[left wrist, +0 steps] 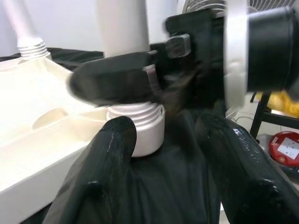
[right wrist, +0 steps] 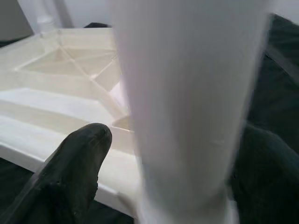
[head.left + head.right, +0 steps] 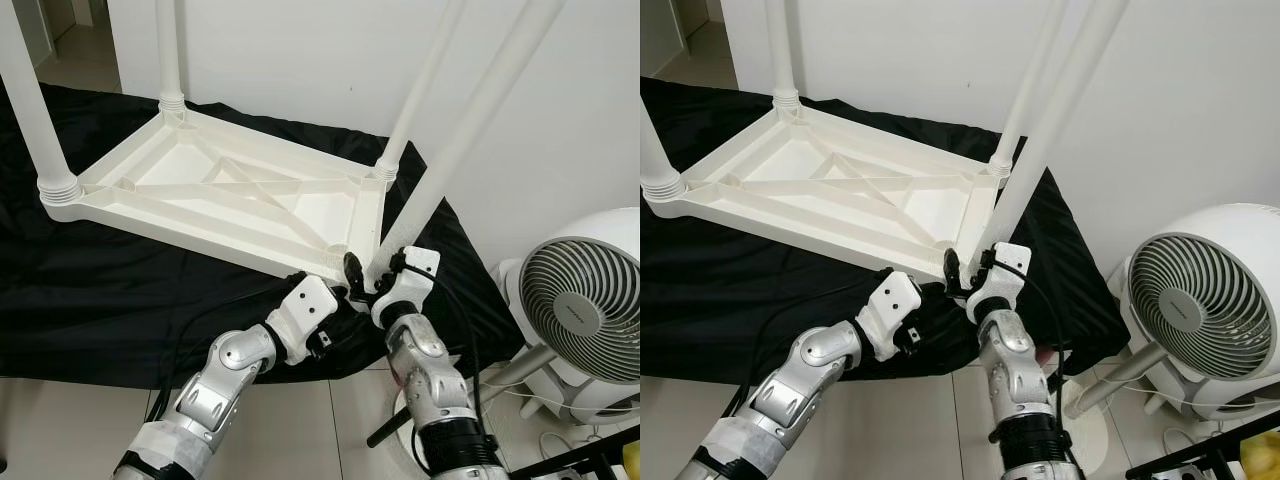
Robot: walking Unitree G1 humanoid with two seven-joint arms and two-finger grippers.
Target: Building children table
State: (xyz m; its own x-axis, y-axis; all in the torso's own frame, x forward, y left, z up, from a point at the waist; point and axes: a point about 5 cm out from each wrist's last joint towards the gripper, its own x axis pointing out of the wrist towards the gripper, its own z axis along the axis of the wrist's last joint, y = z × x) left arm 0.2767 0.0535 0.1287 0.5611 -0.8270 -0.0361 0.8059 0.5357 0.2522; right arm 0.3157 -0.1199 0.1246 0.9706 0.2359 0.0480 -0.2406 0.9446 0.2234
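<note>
A white plastic children's table [image 3: 230, 190] lies upside down on a black cloth [image 3: 100, 290]. Three white legs stand in its corners. A fourth white leg [image 3: 470, 130] leans tilted at the near right corner, with its threaded end [image 1: 140, 126] at the corner socket. My right gripper [image 3: 365, 275] is open around this leg just above the thread; one finger [image 2: 79, 158] lies beside the leg [image 2: 187, 102]. My left gripper [image 1: 173, 158] is open, low in front of the same corner, its fingers [image 1: 107, 154] spread on either side below the threaded end.
A white fan [image 3: 580, 310] stands on the tiled floor close to my right arm, with a cable beside it. A white wall runs behind the table. A black frame [image 3: 590, 455] and a red object [image 1: 285, 147] sit at the lower right.
</note>
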